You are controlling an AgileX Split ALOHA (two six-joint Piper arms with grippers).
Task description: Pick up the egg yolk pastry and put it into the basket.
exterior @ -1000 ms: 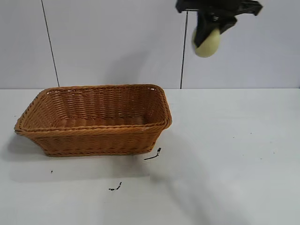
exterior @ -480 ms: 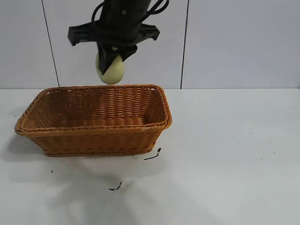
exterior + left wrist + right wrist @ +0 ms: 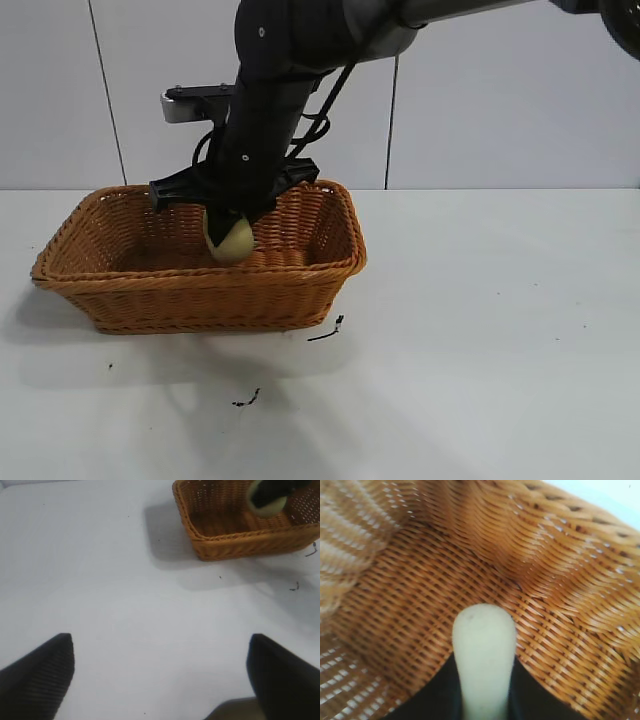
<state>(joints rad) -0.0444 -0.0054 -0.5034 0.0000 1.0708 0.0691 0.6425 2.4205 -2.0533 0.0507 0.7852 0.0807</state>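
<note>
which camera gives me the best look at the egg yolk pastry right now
The right wrist view: the egg yolk pastry fills the middle, pinched in the right gripper over the basket floor. The exterior view shows it smaller, half hidden by the fingers. The left wrist view shows only a distant, mostly covered sliver.

We see the pale yellow pastry (image 3: pixel 233 240) hanging inside the orange-brown wicker basket (image 3: pixel 330 268), below its braided rim, above the woven floor.
</note>
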